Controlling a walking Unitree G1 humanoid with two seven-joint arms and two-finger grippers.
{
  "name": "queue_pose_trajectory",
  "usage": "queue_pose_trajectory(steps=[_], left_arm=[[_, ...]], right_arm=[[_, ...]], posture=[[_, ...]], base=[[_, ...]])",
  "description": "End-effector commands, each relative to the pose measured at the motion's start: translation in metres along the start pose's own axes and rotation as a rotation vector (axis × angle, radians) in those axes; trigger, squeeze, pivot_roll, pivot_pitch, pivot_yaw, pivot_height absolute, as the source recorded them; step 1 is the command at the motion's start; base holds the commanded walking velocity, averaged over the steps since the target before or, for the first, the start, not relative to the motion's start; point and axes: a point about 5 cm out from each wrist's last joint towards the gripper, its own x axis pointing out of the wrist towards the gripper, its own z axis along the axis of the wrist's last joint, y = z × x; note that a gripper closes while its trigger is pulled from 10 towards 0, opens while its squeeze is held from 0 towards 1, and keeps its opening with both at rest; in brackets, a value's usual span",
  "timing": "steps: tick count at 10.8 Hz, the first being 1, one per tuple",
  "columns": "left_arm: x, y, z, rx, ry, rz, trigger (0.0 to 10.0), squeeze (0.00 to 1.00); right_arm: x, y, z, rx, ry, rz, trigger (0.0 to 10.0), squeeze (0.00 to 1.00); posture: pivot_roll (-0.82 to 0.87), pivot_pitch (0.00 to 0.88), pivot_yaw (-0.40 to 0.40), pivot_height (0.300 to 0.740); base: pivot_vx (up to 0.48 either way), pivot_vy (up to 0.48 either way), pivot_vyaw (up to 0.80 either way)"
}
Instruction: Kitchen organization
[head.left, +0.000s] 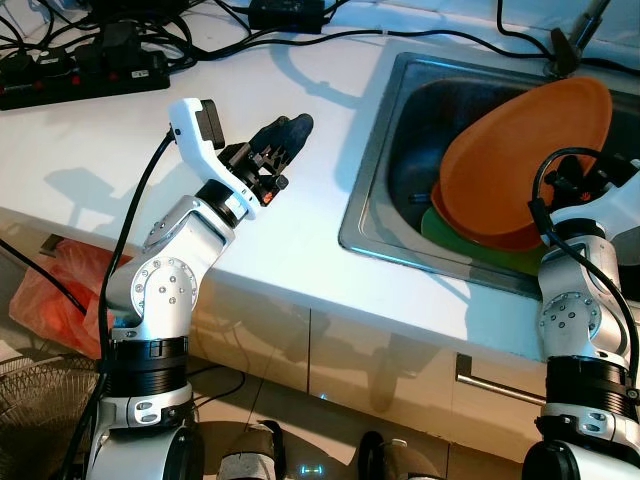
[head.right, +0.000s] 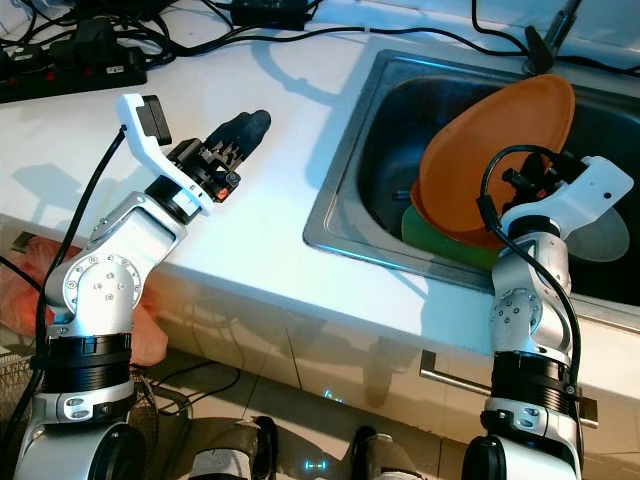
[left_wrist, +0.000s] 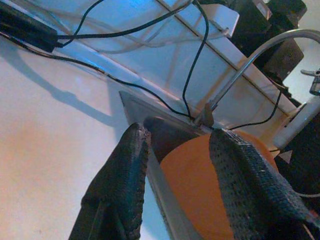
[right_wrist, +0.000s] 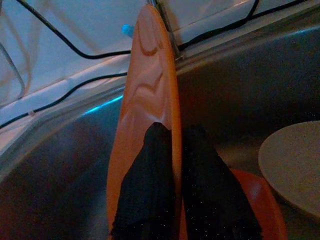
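Note:
A large orange plate (head.left: 520, 150) stands tilted on edge in the steel sink (head.left: 372, 150). My right gripper (right_wrist: 172, 134) is shut on its rim, one finger on each face of the orange plate (right_wrist: 150, 75). Beneath it lie a second orange plate (right_wrist: 260, 200) and a green plate (head.left: 445, 232). A pale speckled plate (right_wrist: 295, 165) rests on the sink floor beside them. My left gripper (head.left: 288, 132) hovers over the white counter (head.left: 120, 170) left of the sink, open, with nothing between its fingers (left_wrist: 127, 170).
A black power strip (head.left: 80, 75) and several cables lie along the back of the counter. The faucet (left_wrist: 250, 60) rises behind the sink. A red bag (head.left: 60, 290) sits on the floor at the left, and a drawer handle (head.left: 490, 375) shows below the sink.

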Motion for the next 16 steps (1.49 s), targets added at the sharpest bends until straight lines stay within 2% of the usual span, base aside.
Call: queue_pose_trajectory(steps=[1, 3, 5, 6, 8, 9, 10, 13, 14, 15, 16], left_arm=[[-0.001, -0.002, 0.002, 0.028, -0.009, 0.004, 10.0, 0.00], [-0.001, -0.001, 0.002, 0.032, -0.008, 0.010, 10.0, 0.00], [-0.001, -0.001, 0.001, 0.034, -0.004, 0.012, 10.0, 0.00], [0.000, -0.001, 0.000, 0.048, 0.001, 0.016, 10.0, 0.00], [-0.001, 0.003, -0.005, 0.132, 0.016, 0.062, 10.0, 0.00], [-0.001, 0.010, -0.010, 0.222, 0.038, 0.138, 10.0, 0.00], [-0.002, 0.019, -0.007, 0.309, 0.003, 0.217, 10.0, 0.00], [-0.004, 0.029, -0.008, 0.500, 0.004, 0.319, 10.0, 0.00], [-0.005, 0.029, -0.006, 0.586, -0.006, 0.346, 10.0, 0.00], [-0.005, 0.029, -0.004, 0.634, -0.034, 0.357, 10.0, 0.00], [-0.006, 0.028, -0.003, 0.644, -0.060, 0.370, 10.0, 0.00]], right_arm=[[-0.005, -0.009, -0.017, -0.010, 0.061, -0.035, 10.0, 0.00], [-0.005, -0.009, -0.018, -0.016, 0.065, -0.037, 10.0, 1.00], [-0.005, -0.006, -0.020, -0.018, 0.072, -0.028, 10.0, 1.00], [-0.005, -0.003, -0.020, -0.018, 0.071, -0.012, 10.0, 0.00], [-0.005, 0.006, -0.015, -0.002, 0.035, 0.045, 10.0, 0.00], [-0.005, 0.012, -0.011, -0.002, 0.014, 0.081, 10.0, 0.00], [-0.006, 0.018, -0.007, -0.048, -0.007, 0.117, 10.0, 0.00], [-0.007, 0.024, 0.006, -0.202, -0.053, 0.167, 10.0, 0.00], [-0.009, 0.032, 0.014, -0.307, -0.090, 0.234, 10.0, 0.00], [-0.014, 0.037, 0.017, -0.321, -0.107, 0.273, 10.0, 0.00], [-0.018, 0.039, 0.018, -0.349, -0.129, 0.297, 10.0, 0.00]], posture=[[0.14, 0.186, 0.022, 0.740], [0.14, 0.185, 0.023, 0.740], [0.14, 0.183, 0.022, 0.740], [0.14, 0.181, 0.022, 0.740], [0.14, 0.179, 0.021, 0.740], [0.14, 0.176, 0.019, 0.740], [0.13, 0.173, 0.017, 0.740], [0.13, 0.178, 0.013, 0.740], [0.13, 0.183, 0.010, 0.740], [0.12, 0.185, 0.009, 0.740], [0.12, 0.187, 0.009, 0.740]], base=[[0.000, 0.000, 0.00], [0.000, 0.000, 0.00], [0.000, 0.000, 0.00], [0.000, 0.000, 0.00], [0.000, 0.000, 0.00], [0.000, 0.000, 0.00], [0.000, 0.000, 0.00], [0.000, 0.000, 0.00], [0.000, 0.000, 0.00], [0.000, 0.000, 0.00], [0.000, 0.000, 0.00]])
